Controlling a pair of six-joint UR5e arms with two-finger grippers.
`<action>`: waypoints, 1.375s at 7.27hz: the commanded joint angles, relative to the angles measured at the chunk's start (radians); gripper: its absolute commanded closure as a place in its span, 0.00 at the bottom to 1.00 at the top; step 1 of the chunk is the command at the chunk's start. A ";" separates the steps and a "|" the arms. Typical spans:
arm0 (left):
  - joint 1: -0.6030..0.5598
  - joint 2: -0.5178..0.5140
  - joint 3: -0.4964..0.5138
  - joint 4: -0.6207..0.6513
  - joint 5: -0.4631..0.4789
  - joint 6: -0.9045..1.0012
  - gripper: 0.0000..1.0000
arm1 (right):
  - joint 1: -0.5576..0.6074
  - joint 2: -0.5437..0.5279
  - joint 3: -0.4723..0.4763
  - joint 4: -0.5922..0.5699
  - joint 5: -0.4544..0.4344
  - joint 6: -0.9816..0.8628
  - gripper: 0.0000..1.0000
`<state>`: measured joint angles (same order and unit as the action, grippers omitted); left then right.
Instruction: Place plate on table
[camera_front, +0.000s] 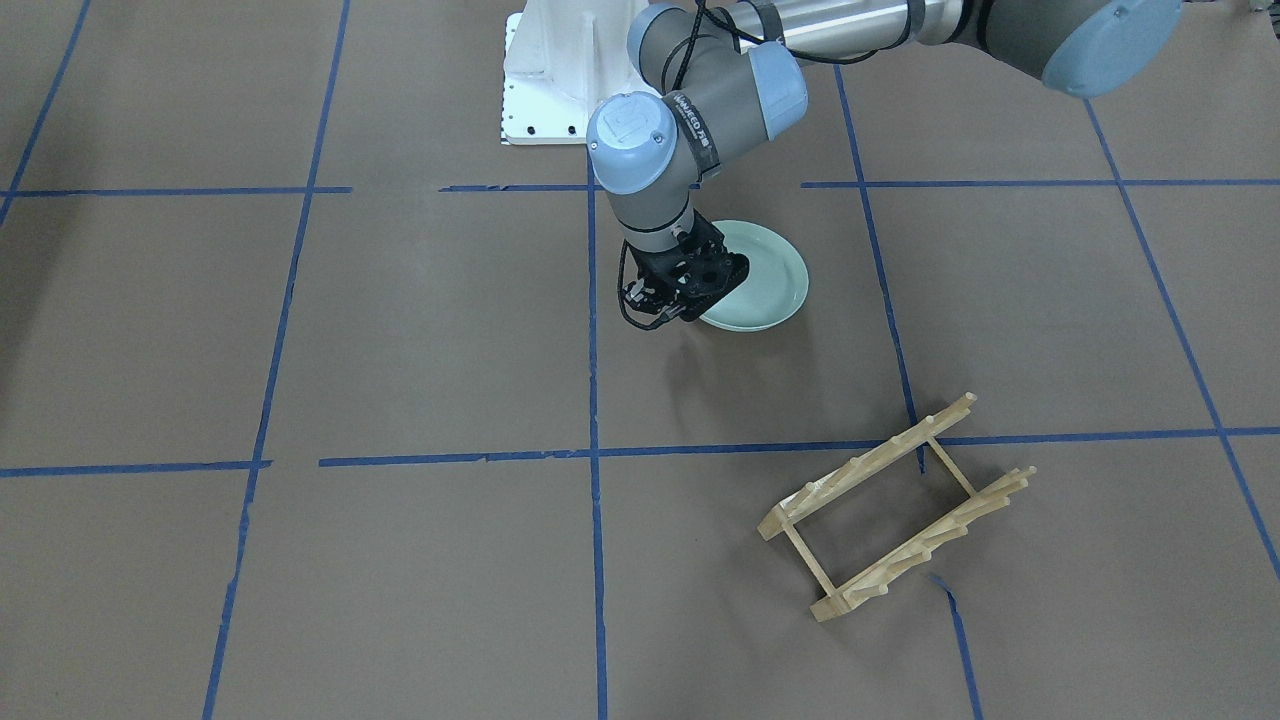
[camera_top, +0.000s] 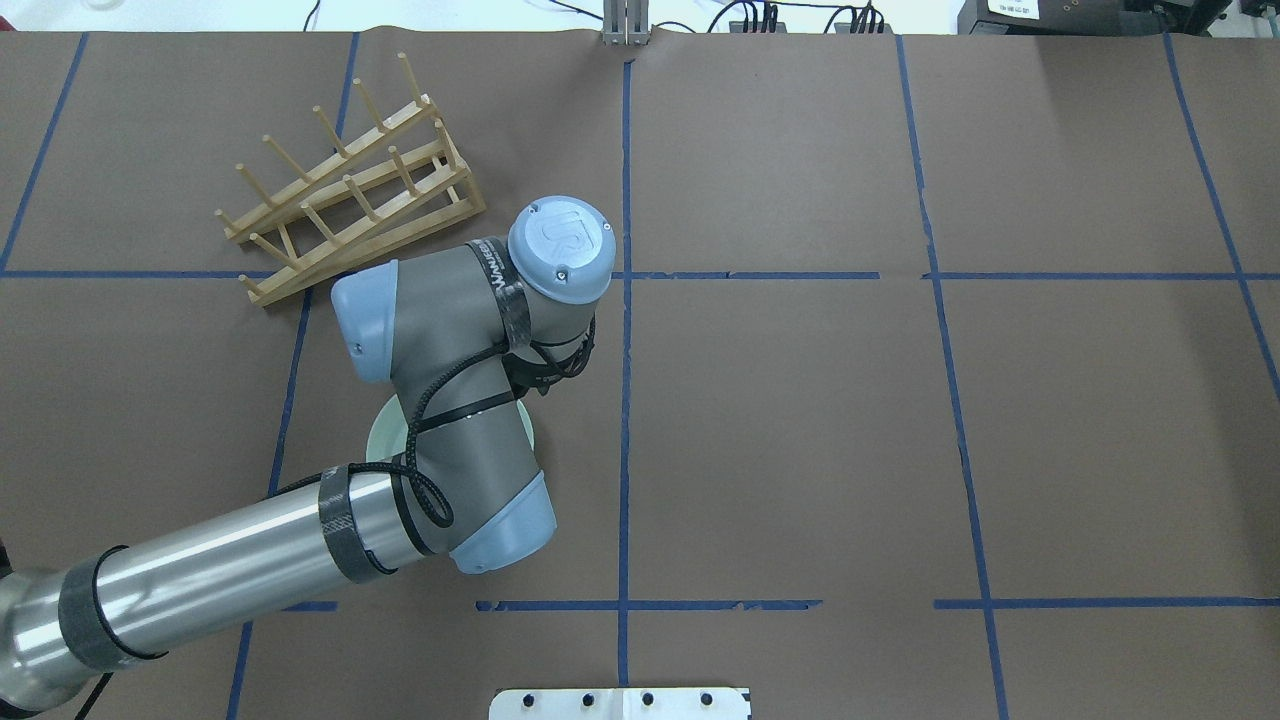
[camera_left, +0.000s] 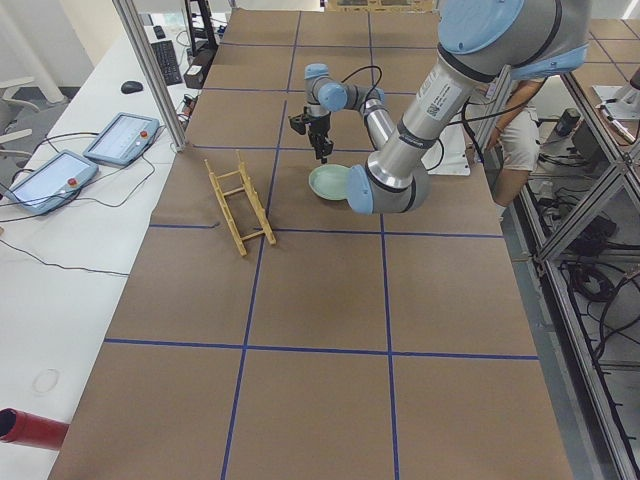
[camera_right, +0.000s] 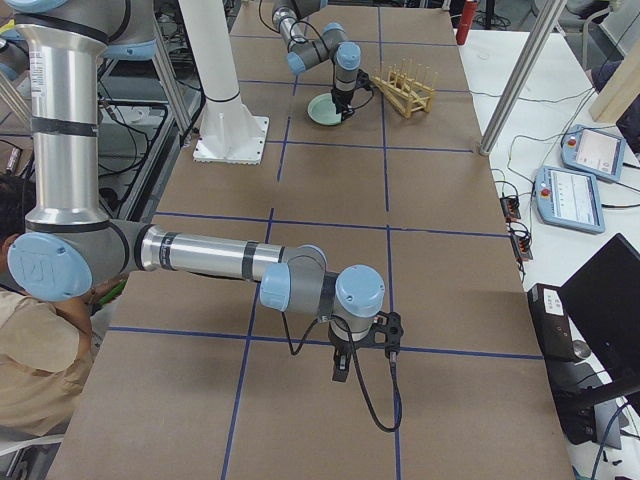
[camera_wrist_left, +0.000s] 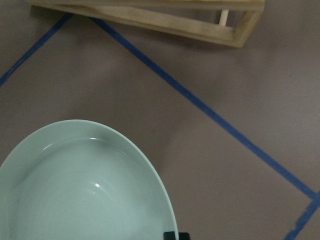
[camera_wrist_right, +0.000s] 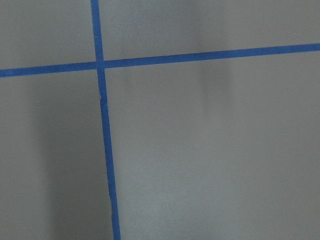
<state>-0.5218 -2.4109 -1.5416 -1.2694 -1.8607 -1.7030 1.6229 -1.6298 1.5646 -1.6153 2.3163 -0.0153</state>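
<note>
1. Left pincer (camera_front: 685, 305): I read it pointing straight down at the rim of the plate (camera_front: 765, 275), on the side away from the pedestal (camera_front: 550, 80). In the left wrist view one dark fingertip (camera_wrist_left: 175, 235) shows right at the plate's edge. The other finger shows just across the rim, but I cannot tell whether the jaws are clamped on the rim or standing clear of it.

2. Plate: right side up, hollow facing the cameras, and apparently lying flat on the brown surface (camera_front: 420, 330). It sits in the grid square next to the pedestal, inside the blue tape lines. In the overhead view the left arm covers most of it and only a pale sliver shows.

3. Rack (camera_front: 895, 510): light wood, pegged, standing well apart from the plate across a tape line, with nothing in it.

4. Right pincer (camera_right: 340, 372): it hangs pointing down over a tape line, far along the surface from the plate. Only the side view shows it, with its jaws wide open
</note>
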 joint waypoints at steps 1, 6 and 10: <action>-0.169 0.034 -0.145 -0.002 0.005 0.147 0.00 | 0.000 0.001 0.000 0.000 0.000 0.000 0.00; -0.832 0.394 -0.192 -0.166 -0.357 1.401 0.00 | 0.000 0.001 0.000 0.000 0.000 0.000 0.00; -1.043 0.664 -0.126 -0.012 -0.555 1.827 0.00 | 0.000 0.001 0.000 0.000 0.000 0.000 0.00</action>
<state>-1.5421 -1.7996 -1.6755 -1.3488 -2.2894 0.0925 1.6230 -1.6291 1.5647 -1.6153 2.3163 -0.0153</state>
